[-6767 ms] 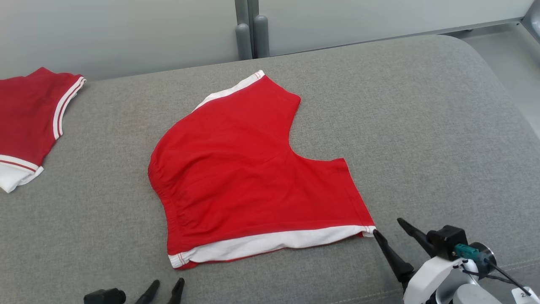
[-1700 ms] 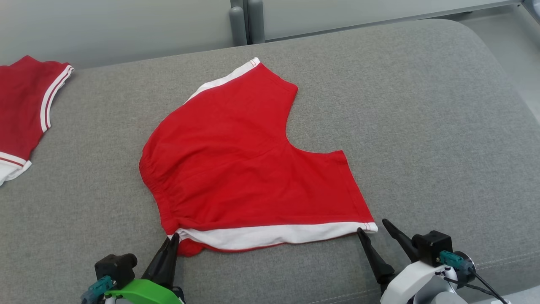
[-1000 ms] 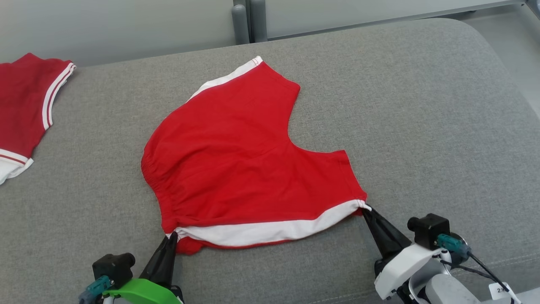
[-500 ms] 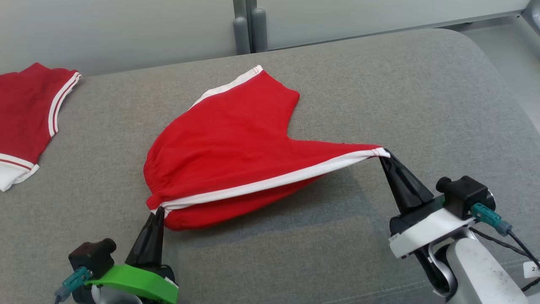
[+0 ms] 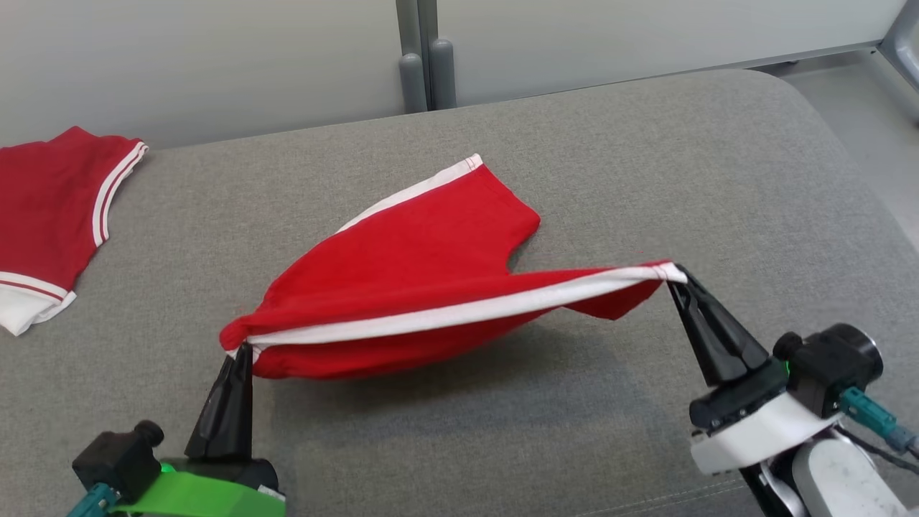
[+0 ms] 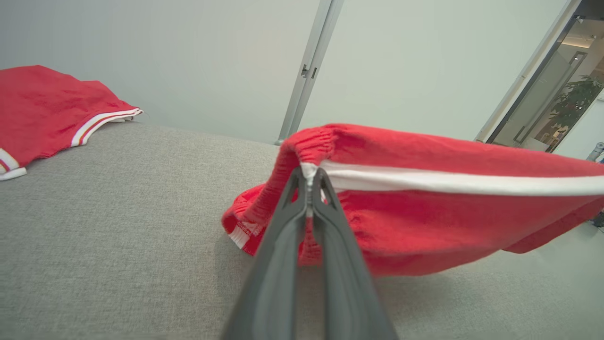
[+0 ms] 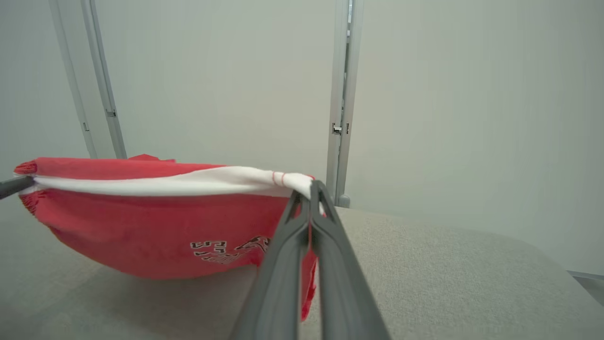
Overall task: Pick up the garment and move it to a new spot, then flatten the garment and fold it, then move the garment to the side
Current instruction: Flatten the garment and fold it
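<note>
While the left pincer (image 5: pixel 243 349) is clamped on the near-left corner of the red garment (image 5: pixel 423 244) and the right pincer (image 5: pixel 678 273) on its right corner, the white-trimmed edge stretches taut between them, raised off the grey cushion (image 5: pixel 718 158). The garment's far part rests mid-cushion. A second garment (image 5: pixel 50 194) lies at the far left.

The red shorts (image 5: pixel 423 266), flat before, now hang lifted by their white hem (image 5: pixel 459 313): the left pincer (image 5: pixel 242 350) and right pincer (image 5: pixel 678 275), earlier free beside it, clamp its two corners.
</note>
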You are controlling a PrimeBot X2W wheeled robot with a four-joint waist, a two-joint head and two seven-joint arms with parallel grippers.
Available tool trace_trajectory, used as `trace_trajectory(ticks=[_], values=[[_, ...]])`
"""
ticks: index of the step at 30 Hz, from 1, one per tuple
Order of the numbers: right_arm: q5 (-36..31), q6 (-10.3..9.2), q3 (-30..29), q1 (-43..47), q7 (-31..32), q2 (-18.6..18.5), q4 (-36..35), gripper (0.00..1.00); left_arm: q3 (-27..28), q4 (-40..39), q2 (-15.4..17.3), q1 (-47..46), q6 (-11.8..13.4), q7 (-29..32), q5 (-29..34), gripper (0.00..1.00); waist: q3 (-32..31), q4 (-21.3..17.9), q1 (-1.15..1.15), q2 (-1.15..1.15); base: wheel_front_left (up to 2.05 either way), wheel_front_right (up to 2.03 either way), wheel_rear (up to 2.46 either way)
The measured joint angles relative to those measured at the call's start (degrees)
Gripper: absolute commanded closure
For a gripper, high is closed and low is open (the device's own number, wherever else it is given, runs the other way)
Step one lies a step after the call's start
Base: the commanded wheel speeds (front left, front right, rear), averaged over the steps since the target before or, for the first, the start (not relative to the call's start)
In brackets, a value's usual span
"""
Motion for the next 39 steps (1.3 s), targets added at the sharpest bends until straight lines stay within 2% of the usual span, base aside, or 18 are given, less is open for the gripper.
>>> trace_trajectory(ticks=[7,13,20,25,29,39], values=[[0.9,0.0,1.1,7.2,0.0,-1.6,4.8,1.0,-1.8,0.5,0.0,5.2,0.4,0.0,0.4,1.0,0.2,0.1,0.0,0.0,0.0,0.0,0.0],[2.4,0.0,1.4,6.4,0.0,-2.0,7.4,1.0,-3.5,0.8,0.0,5.3,0.4,0.0,0.3,1.0,1.0,0.9,0.0,0.0,0.0,0.0,0.0],[3.2,0.0,3.7,-2.4,0.3,-2.6,13.0,1.0,-5.0,3.9,-0.1,0.0,0.4,2.0,0.4,1.0,2.0,2.2,0.0,0.0,0.0,0.0,0.0],[3.8,0.0,6.7,-10.3,3.2,-4.2,16.5,1.0,-5.0,6.4,-0.3,-4.9,0.5,4.0,0.4,1.0,3.7,2.9,0.0,0.0,0.0,0.0,0.0],[4.3,0.0,7.8,-21.1,7.1,-5.7,21.2,1.0,-4.5,9.4,-1.0,-11.1,2.3,5.7,0.3,1.0,6.6,4.1,0.0,0.0,0.0,0.0,0.0],[6.4,0.0,13.1,-34.8,14.2,-7.7,29.3,1.0,-5.9,16.1,-2.5,-21.2,5.0,8.6,-0.7,1.0,11.4,7.6,0.0,0.0,0.0,0.0,0.0]])
